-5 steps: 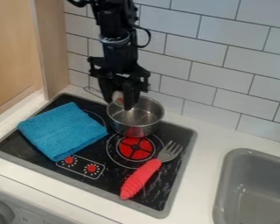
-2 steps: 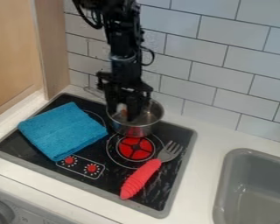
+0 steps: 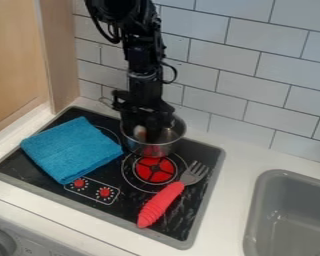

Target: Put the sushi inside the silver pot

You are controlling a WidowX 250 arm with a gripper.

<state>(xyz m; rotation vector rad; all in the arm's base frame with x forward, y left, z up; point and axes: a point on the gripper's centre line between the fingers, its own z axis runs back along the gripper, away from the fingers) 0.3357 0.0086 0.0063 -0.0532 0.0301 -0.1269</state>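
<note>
With the gripper [image 3: 141, 133], holds the sushi [image 3: 140, 132] clamped between the two fingers, down in the opening of the silver pot [image 3: 168, 147]. Has this pot upright on the black stove [image 3: 189, 206], near the red burner [image 3: 146, 172]; has also, on same stove, one folded blue towel [image 3: 72, 149] and one fork with red handle [image 3: 171, 193].
</note>
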